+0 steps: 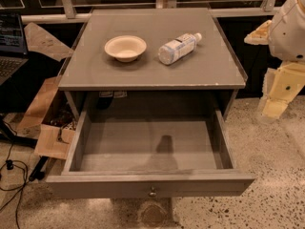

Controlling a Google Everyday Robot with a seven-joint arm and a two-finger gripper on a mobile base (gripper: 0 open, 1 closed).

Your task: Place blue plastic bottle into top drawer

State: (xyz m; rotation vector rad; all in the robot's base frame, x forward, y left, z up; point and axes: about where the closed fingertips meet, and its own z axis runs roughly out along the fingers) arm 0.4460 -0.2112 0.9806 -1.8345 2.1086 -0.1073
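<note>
Risks: blue plastic bottle (178,47) lies on side, and round body may roll under off-centre pinch toward bowl (125,47) or desk (95,75) right edge. Hand (275,104) hangs above desk-top level; lowering inward could clip right edge.
Hand: beyond desk right edge, near front-right corner; spread wide.
Bottle: on desk top, right of centre, cap toward back-right corner, well apart from hand.
Top drawer (143,185) open under front edge.
</note>
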